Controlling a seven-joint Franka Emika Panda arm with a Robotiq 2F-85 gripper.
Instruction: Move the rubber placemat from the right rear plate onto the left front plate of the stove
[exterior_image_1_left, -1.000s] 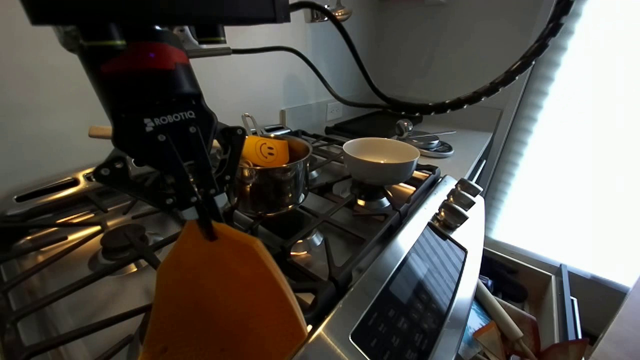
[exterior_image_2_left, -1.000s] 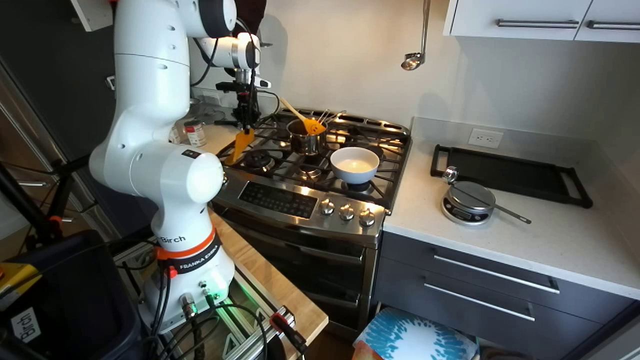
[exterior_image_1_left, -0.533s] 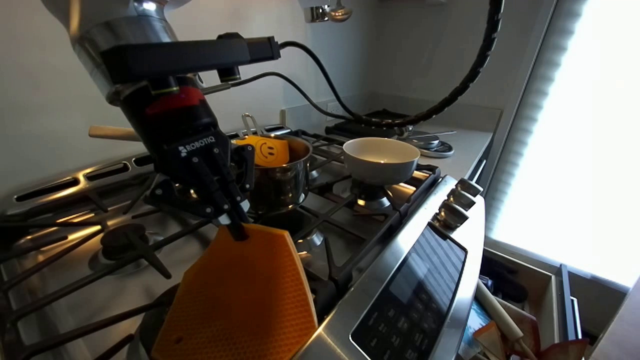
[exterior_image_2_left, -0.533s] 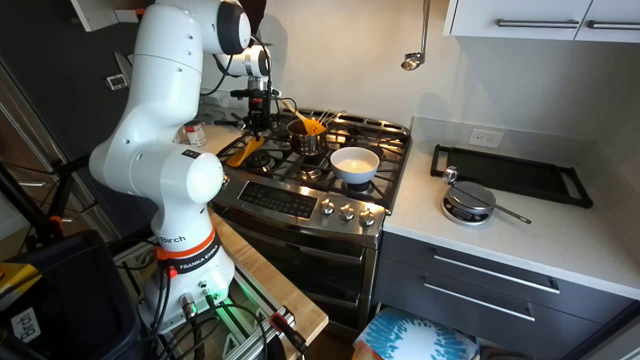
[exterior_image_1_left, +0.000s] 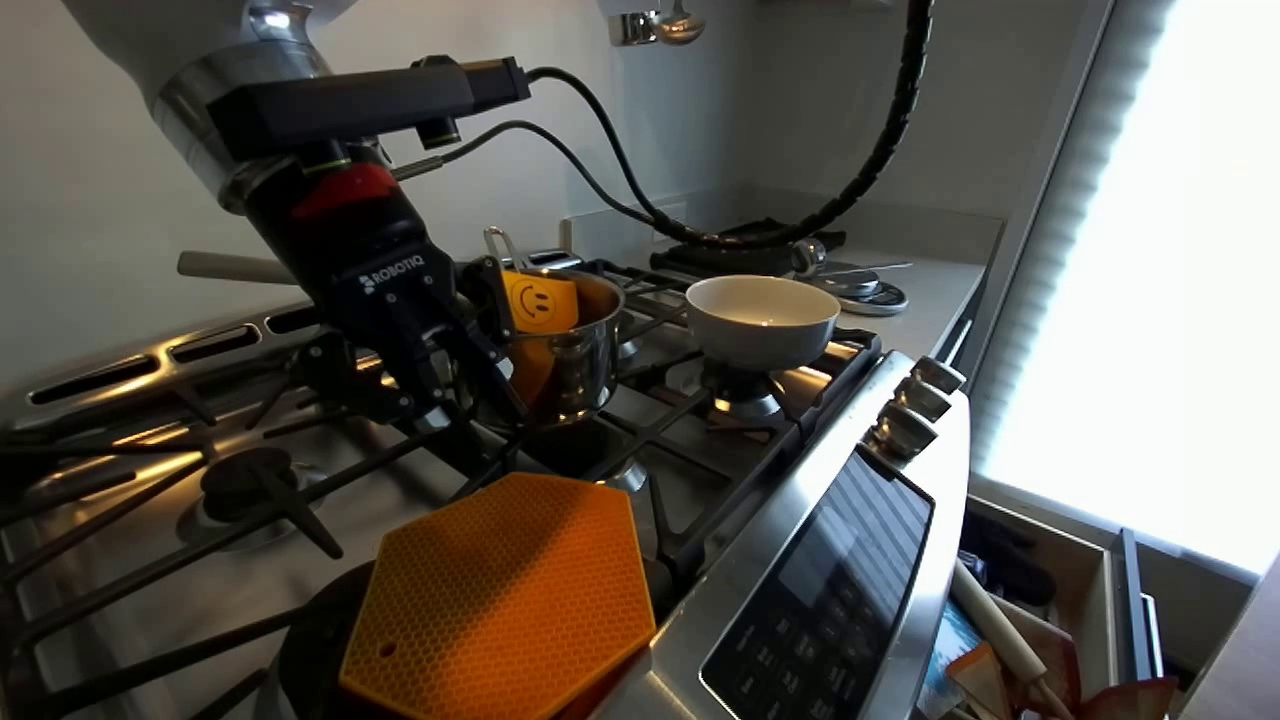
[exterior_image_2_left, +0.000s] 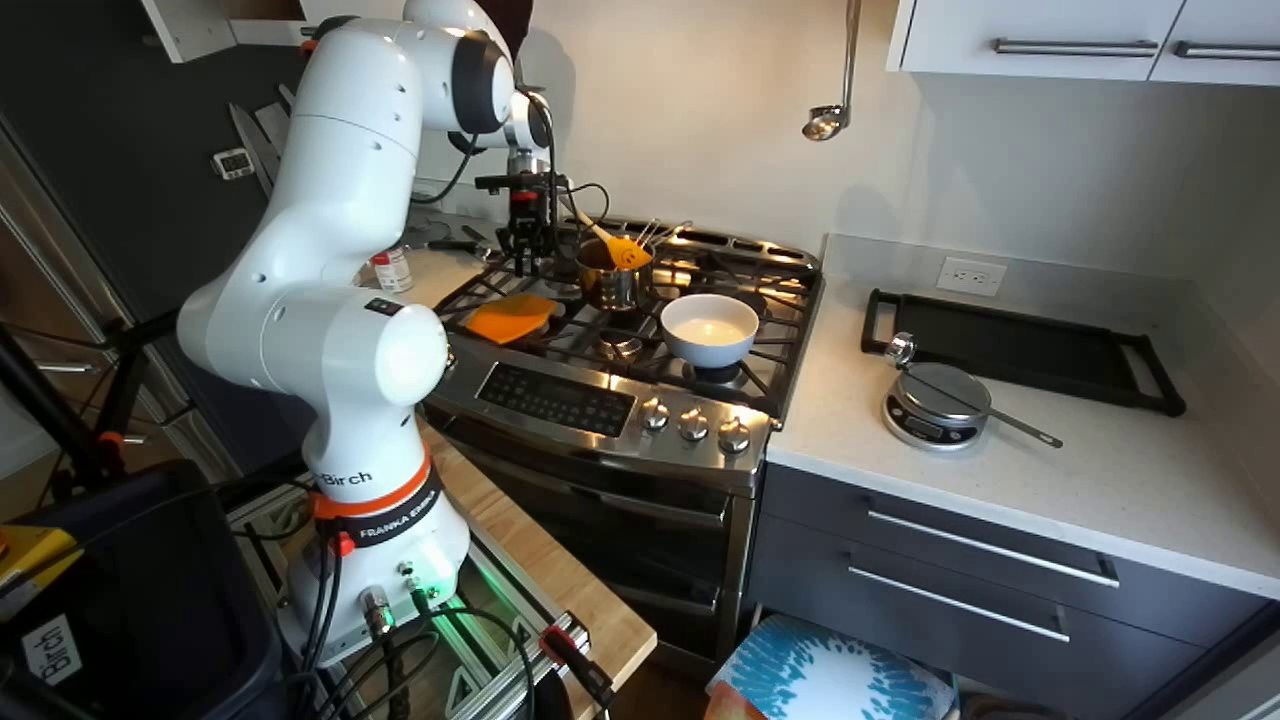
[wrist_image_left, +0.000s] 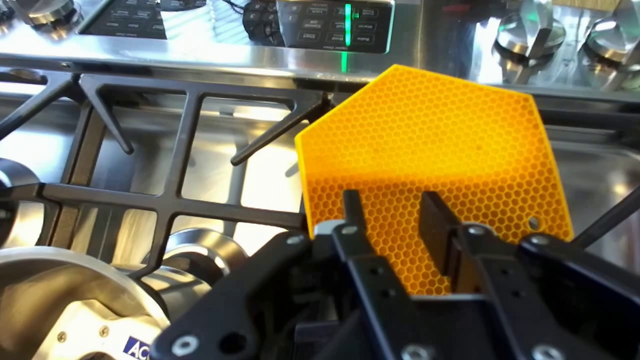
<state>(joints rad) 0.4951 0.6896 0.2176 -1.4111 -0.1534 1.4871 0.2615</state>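
The orange rubber placemat (exterior_image_1_left: 510, 600) lies nearly flat on the grates at the left front of the stove (exterior_image_2_left: 655, 455). In the wrist view the placemat (wrist_image_left: 425, 135) shows its honeycomb face and a small hole. It covers most of the left front plate; part of a dark round cap (exterior_image_1_left: 312, 660) shows beside it. In an exterior view the placemat (exterior_image_2_left: 512, 318) reaches near the front panel. My gripper (exterior_image_1_left: 478, 418) is open and empty, above and behind the mat. In the wrist view a gap shows between the fingertips of the gripper (wrist_image_left: 390, 195).
A steel pot (exterior_image_1_left: 560, 380) with a yellow smiley utensil (exterior_image_1_left: 540, 303) stands close beside my gripper. A white bowl (exterior_image_2_left: 709, 330) sits on the right front burner. A dark tray (exterior_image_2_left: 1020, 345) and a scale (exterior_image_2_left: 935, 415) are on the right counter. An open drawer (exterior_image_1_left: 1060, 570) is below.
The placemat hung from my shut gripper; my gripper moved right, then opened and let it go. The mat now lies down on the grates, and the gripper is apart from it.
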